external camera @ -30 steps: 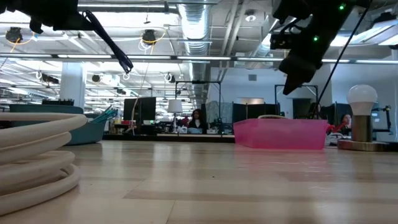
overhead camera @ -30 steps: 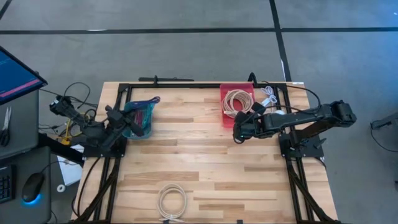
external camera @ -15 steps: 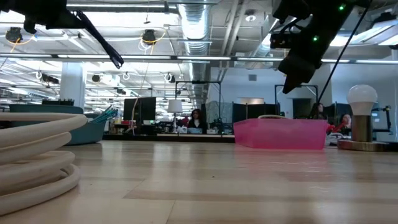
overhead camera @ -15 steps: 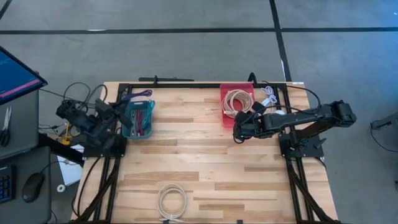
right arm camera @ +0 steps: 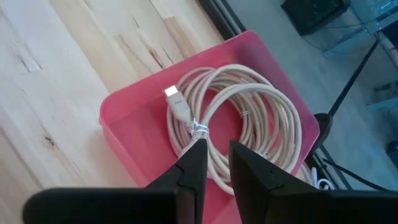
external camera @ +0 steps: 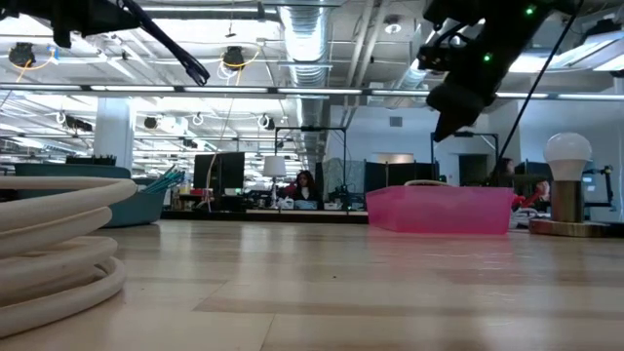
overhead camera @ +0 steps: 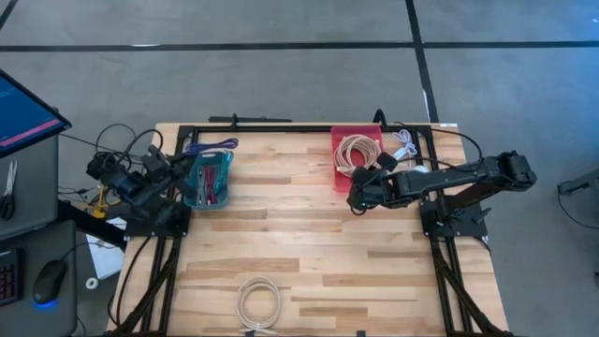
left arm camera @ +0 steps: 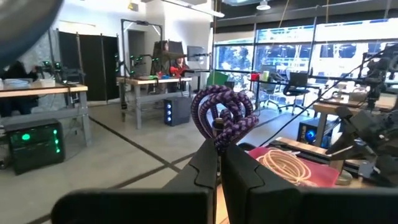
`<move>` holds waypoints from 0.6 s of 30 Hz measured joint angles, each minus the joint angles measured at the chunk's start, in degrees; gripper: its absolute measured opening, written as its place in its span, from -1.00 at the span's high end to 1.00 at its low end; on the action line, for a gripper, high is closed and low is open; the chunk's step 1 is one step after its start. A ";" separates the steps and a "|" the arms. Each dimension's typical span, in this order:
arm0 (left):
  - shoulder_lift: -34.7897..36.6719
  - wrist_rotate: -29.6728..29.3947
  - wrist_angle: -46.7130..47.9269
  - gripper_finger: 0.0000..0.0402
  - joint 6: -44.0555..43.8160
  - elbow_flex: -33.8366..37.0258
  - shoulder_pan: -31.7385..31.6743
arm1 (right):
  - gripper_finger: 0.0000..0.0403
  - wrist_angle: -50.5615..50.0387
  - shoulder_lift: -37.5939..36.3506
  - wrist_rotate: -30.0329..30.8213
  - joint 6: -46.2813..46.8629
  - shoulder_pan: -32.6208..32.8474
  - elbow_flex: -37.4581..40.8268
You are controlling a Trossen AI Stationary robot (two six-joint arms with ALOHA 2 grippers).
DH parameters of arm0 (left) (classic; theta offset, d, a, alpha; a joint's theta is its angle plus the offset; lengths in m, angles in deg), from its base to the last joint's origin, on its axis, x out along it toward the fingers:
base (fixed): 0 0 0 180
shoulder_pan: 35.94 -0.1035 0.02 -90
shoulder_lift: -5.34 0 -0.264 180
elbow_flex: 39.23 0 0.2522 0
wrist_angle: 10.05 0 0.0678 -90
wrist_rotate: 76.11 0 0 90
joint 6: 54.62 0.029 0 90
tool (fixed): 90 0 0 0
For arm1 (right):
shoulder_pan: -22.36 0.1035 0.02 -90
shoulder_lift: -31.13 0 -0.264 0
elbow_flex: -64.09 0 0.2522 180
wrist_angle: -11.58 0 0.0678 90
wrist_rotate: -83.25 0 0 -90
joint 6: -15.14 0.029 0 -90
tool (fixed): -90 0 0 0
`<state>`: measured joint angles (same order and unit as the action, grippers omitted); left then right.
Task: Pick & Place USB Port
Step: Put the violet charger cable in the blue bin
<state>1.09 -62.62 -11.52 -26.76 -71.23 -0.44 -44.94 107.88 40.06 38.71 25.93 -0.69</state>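
So the worktop (overhead camera: 309,243) has a bin (overhead camera: 208,180) near its far left corner with cables inside, and a tray (overhead camera: 357,154) at the far edge right of centre with a coiled cable (overhead camera: 357,153) lying in it. Another cable coil (overhead camera: 258,302) sits alone at the near edge, a bit left of centre. The left claw (overhead camera: 178,161) is just left of the bin, holding a bundled cable (left arm camera: 222,115) up above it. The right claw (overhead camera: 357,199) hangs just in front of the tray. A monitor (overhead camera: 23,114) is off the worktop's left side.
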 joint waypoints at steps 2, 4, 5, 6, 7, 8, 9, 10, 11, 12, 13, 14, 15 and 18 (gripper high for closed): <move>0.00 1.48 0.03 0.97 -0.05 0.00 -0.02 | 0.71 0.29 0.00 0.02 -0.02 0.00 0.00; 0.00 3.46 0.15 0.97 -0.11 0.00 -0.02 | 0.71 0.83 0.00 0.00 -0.11 0.00 0.00; 0.00 3.80 0.17 0.97 -0.11 0.02 -0.02 | 0.71 1.21 0.00 0.02 -0.13 0.00 0.00; 0.00 3.90 0.17 0.97 -0.11 0.04 -0.04 | 0.71 1.58 0.00 0.00 -0.17 0.00 0.00; 0.00 3.92 0.17 0.97 -0.11 0.04 -0.23 | 0.71 1.84 0.00 -0.02 -0.15 0.00 0.00; 0.00 3.97 0.19 0.97 -0.13 0.04 -0.50 | 0.71 2.10 0.00 -0.03 -0.15 0.00 0.00; 0.00 4.34 0.21 0.97 -0.17 0.07 -0.79 | 0.71 2.43 0.00 -0.04 -0.15 0.00 0.00; 0.01 5.13 0.18 0.97 -0.19 0.23 -1.08 | 0.71 2.80 0.00 -0.04 -0.13 0.00 0.00; 0.02 5.87 0.27 0.97 -0.09 0.39 -1.50 | 0.71 3.13 0.00 -0.04 -0.15 0.00 0.00; 0.00 6.11 0.42 0.97 0.27 0.42 -1.97 | 0.71 3.37 0.00 -0.07 -0.15 0.00 0.00; 0.00 5.78 0.38 0.97 0.61 0.44 -2.69 | 0.71 3.63 0.00 -0.07 -0.15 0.00 0.00; 0.03 5.01 0.25 0.97 1.27 0.44 -3.49 | 0.71 3.92 0.00 -0.08 -0.15 0.00 0.00; 0.04 4.26 0.20 0.97 1.98 0.44 -4.39 | 0.71 4.25 0.00 -0.11 -0.15 0.00 0.00; 0.04 1.81 0.22 0.97 3.26 0.44 -7.07 | 0.71 5.43 0.00 -0.16 -1.14 0.00 0.00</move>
<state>1.13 -60.80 -11.30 -23.50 -70.79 -7.51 -39.51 107.88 39.90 37.57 25.93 -0.69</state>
